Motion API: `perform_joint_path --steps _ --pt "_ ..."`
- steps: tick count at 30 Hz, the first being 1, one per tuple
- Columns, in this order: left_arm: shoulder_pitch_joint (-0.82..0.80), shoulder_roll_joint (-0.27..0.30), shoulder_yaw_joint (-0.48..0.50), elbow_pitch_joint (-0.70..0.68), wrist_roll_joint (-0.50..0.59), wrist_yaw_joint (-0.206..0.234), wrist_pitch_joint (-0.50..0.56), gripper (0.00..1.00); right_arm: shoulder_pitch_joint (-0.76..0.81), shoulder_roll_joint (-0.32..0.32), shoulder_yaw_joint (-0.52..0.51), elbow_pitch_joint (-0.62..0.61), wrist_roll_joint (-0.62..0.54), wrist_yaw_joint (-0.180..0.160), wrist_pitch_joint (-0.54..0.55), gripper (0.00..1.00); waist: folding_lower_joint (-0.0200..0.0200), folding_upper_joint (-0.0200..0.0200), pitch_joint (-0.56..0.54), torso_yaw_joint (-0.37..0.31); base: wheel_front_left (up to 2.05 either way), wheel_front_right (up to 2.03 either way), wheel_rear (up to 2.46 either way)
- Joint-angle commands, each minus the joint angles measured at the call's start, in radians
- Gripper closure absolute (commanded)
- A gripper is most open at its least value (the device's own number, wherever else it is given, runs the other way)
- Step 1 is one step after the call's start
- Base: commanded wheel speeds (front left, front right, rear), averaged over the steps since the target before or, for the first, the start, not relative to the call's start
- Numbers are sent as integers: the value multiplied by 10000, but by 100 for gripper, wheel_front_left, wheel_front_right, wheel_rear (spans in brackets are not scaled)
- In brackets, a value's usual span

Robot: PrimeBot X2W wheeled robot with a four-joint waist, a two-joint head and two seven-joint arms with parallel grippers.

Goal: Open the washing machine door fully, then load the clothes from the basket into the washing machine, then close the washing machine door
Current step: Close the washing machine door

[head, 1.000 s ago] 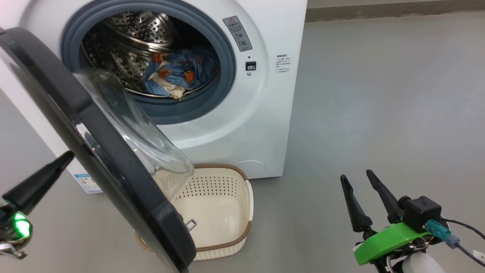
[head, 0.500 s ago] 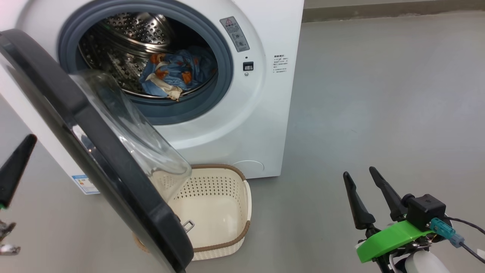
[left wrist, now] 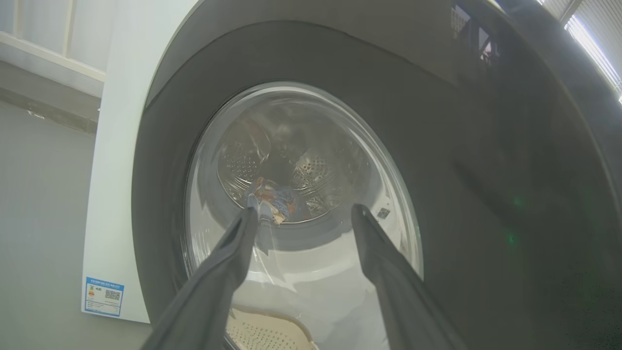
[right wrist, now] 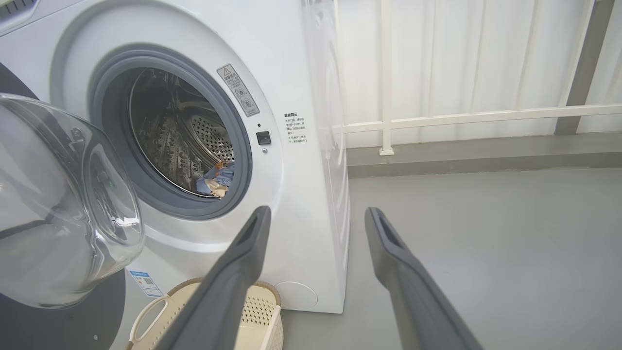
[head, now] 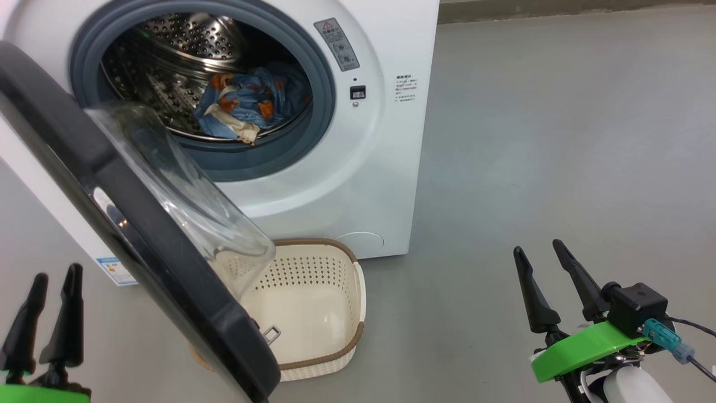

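Left pincer (head: 57, 271) has dropped back, spread empty; right pincer (head: 537, 246) wide; door (head: 84, 151) hides part of basket (head: 313, 271).

A bare laundry corner: white washing machine (head: 363, 168) on grey floor (head: 559, 140), white railing (right wrist: 461, 116) behind

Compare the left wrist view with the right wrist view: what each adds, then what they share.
Left wrist: the washing machine door from its black outer side, plus the open left gripper. Right wrist: the grey gasket, a white railing, the open right gripper. Shared: the clothes in the drum, the basket, the door's glass bowl.
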Motion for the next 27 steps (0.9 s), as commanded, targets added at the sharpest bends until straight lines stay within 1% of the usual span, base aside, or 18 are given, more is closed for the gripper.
perform_joint_path --steps 1,2,5,9,11,14,18,27 --pt "-180 498 230 118 277 -64 -529 0 -277 -71 191 -271 -119 54 -122 0 0 -1 13 -16 0 0 0" --pt "-180 498 230 118 277 -64 -529 0 -277 -71 191 -271 -119 54 -122 0 0 -1 13 -16 0 0 0" --pt "-269 664 -184 691 650 -64 -1064 0 -294 -75 213 -275 -140 54 -122 0 0 -1 33 -59 0 0 0" --pt "-385 625 -355 1258 1070 -64 -1265 0 -299 -86 241 -277 -153 54 -122 0 0 -1 45 -130 0 0 0" --pt "-478 396 -116 1338 1278 -64 -1279 0 -287 -86 240 -287 -170 54 -122 0 0 -1 50 -160 0 0 0" --pt "-456 51 182 1308 1921 -65 -1283 0 -287 -82 259 -301 -197 54 -122 0 0 -1 75 -217 0 0 0" --pt "-331 -326 391 1293 2621 -65 -1285 0 -312 -90 296 -295 -229 54 -122 0 0 -1 100 -276 0 0 0" --pt "-124 -799 692 1196 3488 -65 -1287 0 -299 -65 289 -298 -333 54 -122 0 0 -1 147 -323 0 0 0"
